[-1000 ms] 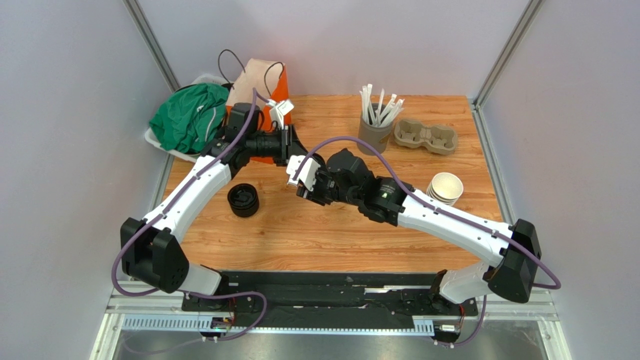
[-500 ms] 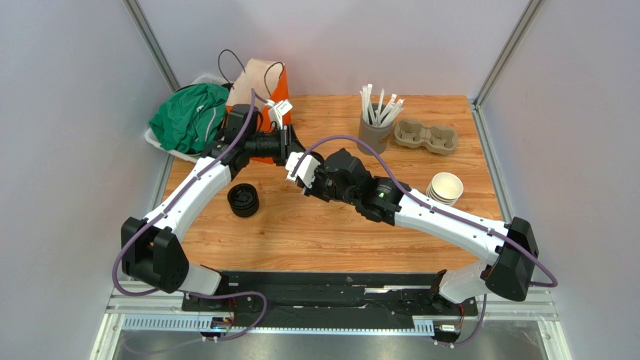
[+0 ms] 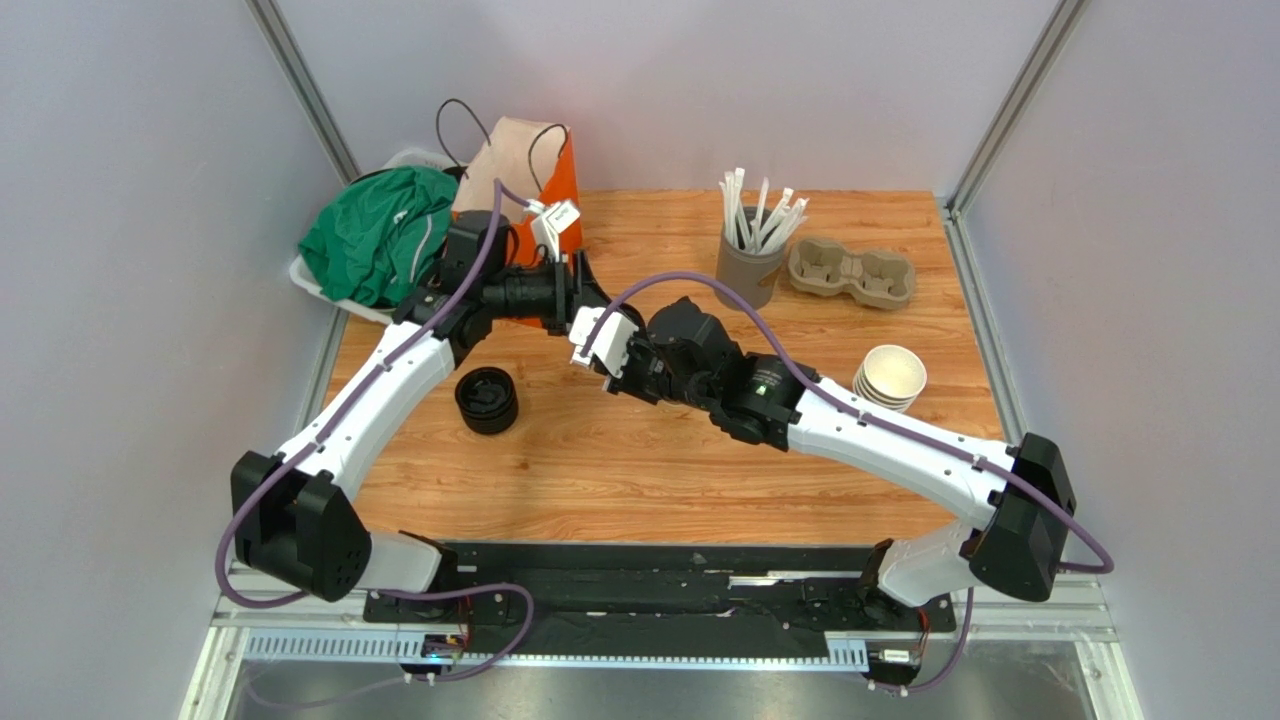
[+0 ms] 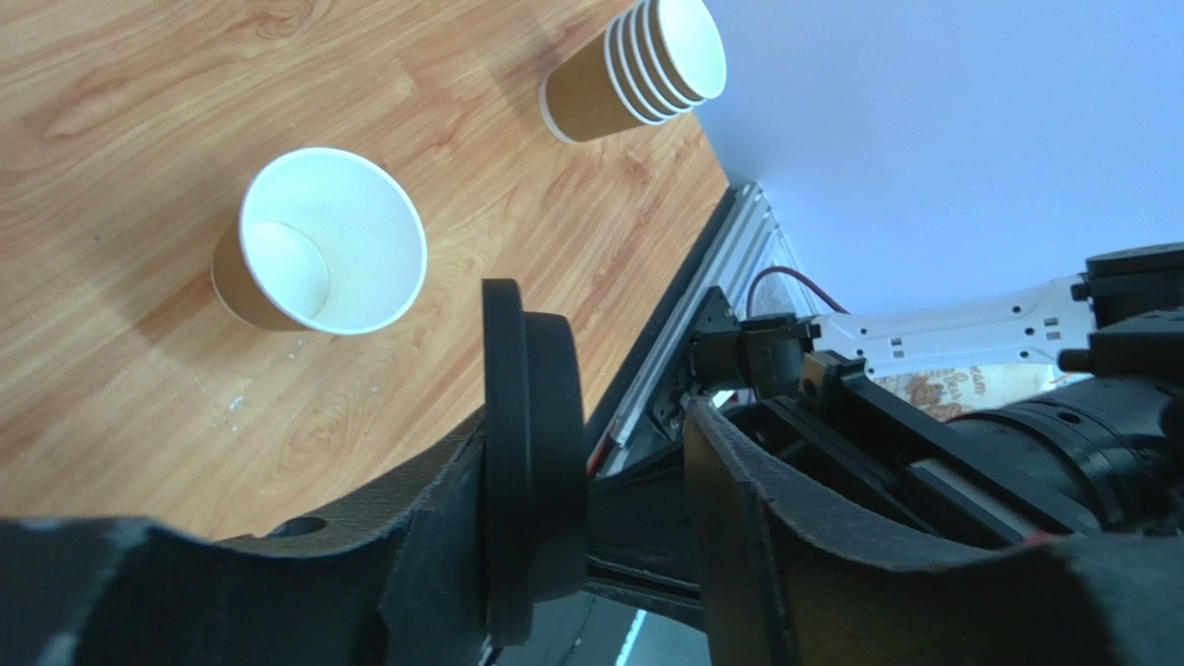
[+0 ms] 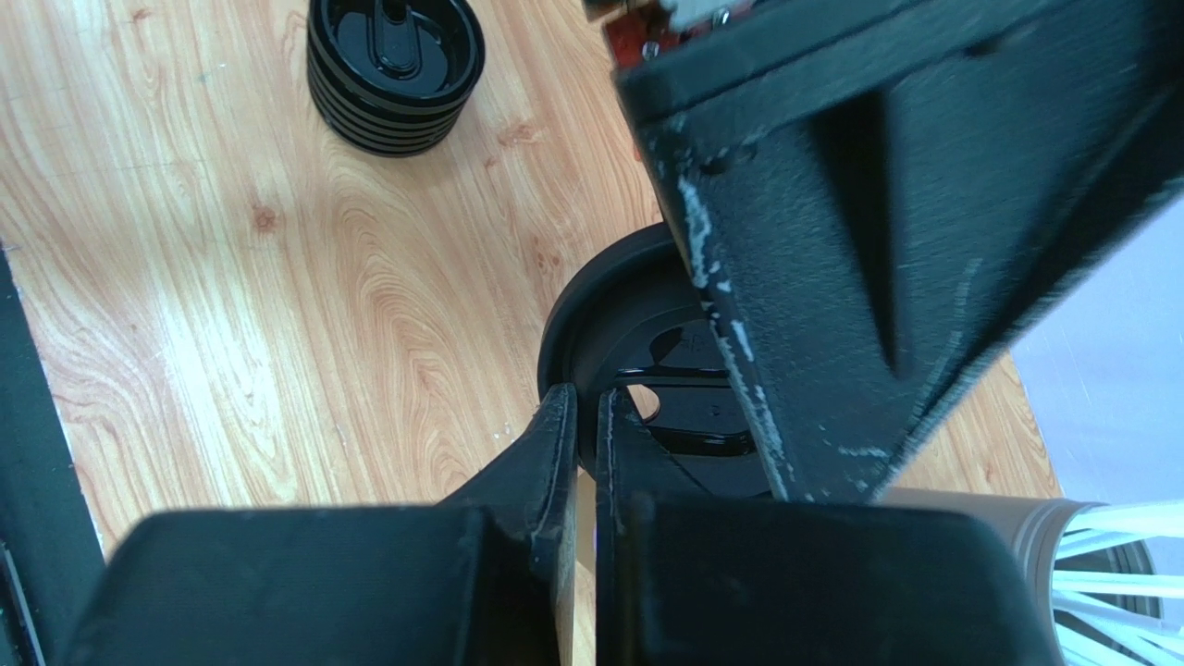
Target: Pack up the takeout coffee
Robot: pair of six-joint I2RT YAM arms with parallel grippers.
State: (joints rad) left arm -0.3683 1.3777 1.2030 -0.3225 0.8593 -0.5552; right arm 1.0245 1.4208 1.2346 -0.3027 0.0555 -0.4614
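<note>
1. In the right wrist view, the right gripper [image 5: 584,412] had its jaws closed, pinching the rim of the black lid [image 5: 612,326]. One broad finger of the left gripper [image 4: 598,458] stood just beside that lid.
2. The left wrist view showed the same lid edge-on in mid-air. It rested against one left finger, with a clear gap to the other, so the left jaws stood open.
3. Only the left wrist view showed the tan cup [image 4: 331,239]. It sat lidless on the table [image 3: 631,480], its white inside showing, below the lid and apart from it.
4. Overhead, the two grippers met tip to tip above the back-centre of the table. The lid and the jaws were too small to make out there, and the arms hid the cup.
5. The stack of tan cups [image 4: 642,67] sat beyond the single cup, near the table's right edge.
6. The stack of black lids [image 5: 396,63] stood on the wood beside the left arm.
7. The cardboard carrier [image 3: 852,273] appeared overhead only, just beside the grey cup of straws [image 3: 747,267].
</note>
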